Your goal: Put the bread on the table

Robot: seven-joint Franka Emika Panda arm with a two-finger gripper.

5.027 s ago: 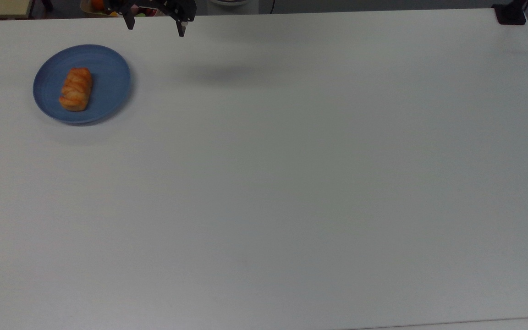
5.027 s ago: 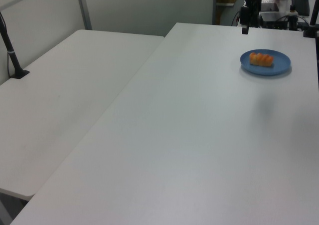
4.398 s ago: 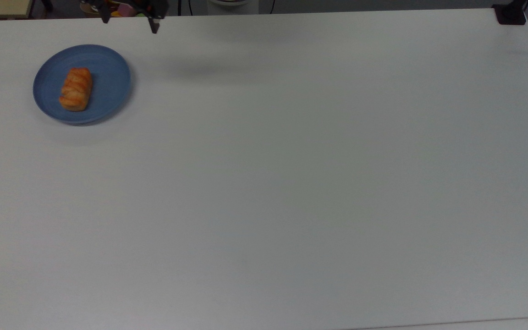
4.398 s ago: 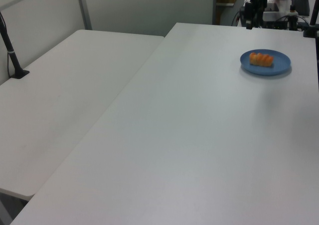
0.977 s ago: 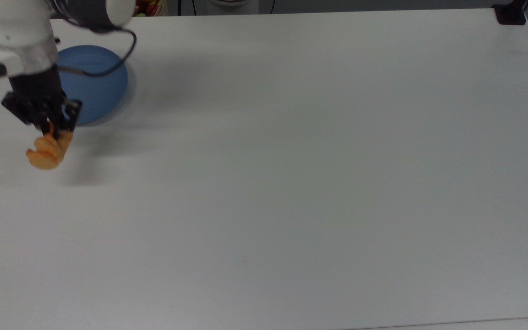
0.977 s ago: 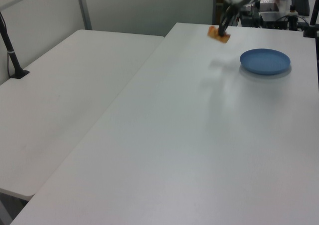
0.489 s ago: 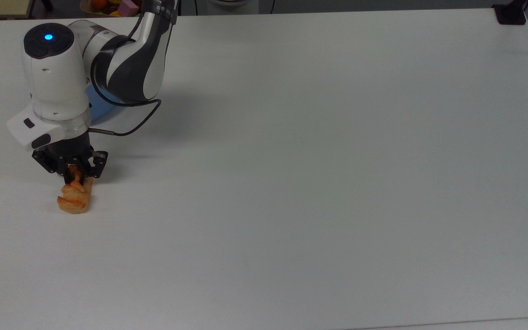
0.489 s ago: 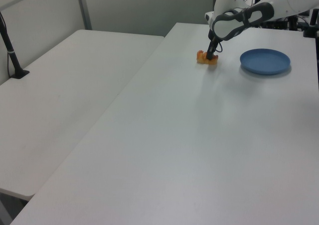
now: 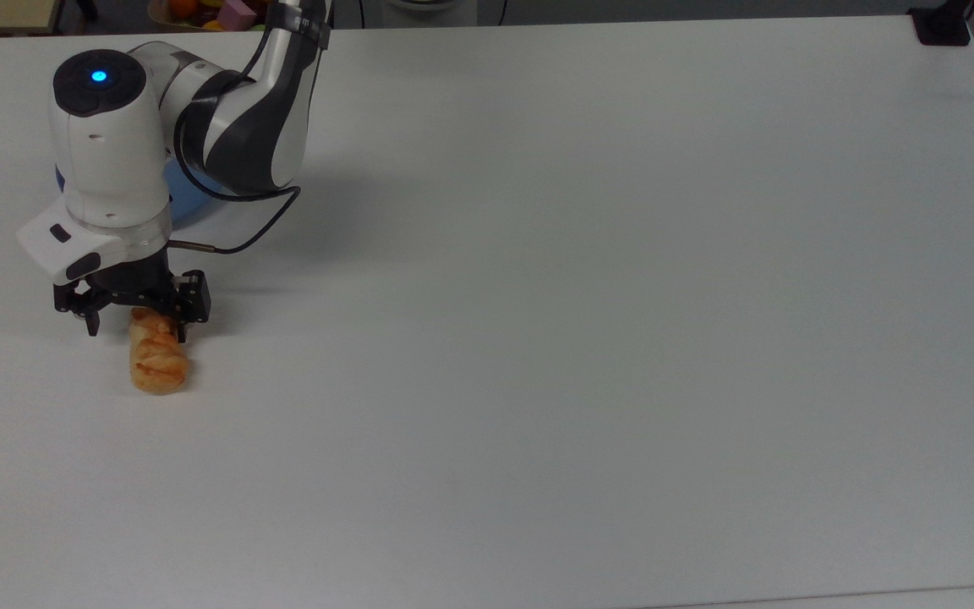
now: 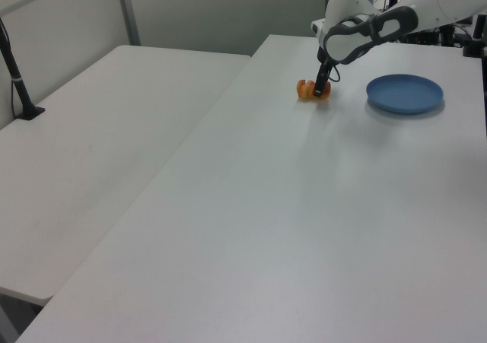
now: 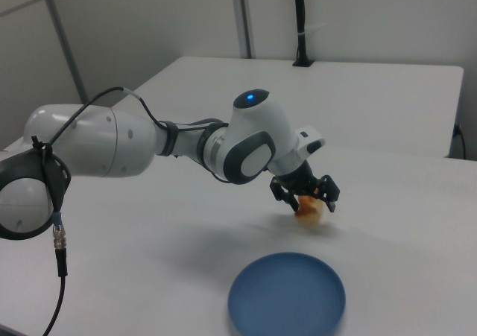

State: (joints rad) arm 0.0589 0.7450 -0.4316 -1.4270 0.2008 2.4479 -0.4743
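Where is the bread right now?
The bread lies on the white table, low on the top view's left, just under the open gripper and off the blue plate.

in the top view you looked almost straight down on the table [image 9: 588, 321] from well above, its far edge along the top of the frame. in the left view you stood off one corner, looking low and lengthwise down the table [image 10: 304, 206], with the arm [image 10: 365, 27] small at the far end. in the right view you were close, facing the arm [image 11: 149, 146] across the plate [image 11: 287, 295]. all three took in the bread [image 9: 157, 362] [image 10: 312, 90] [image 11: 308, 208] and the plate.
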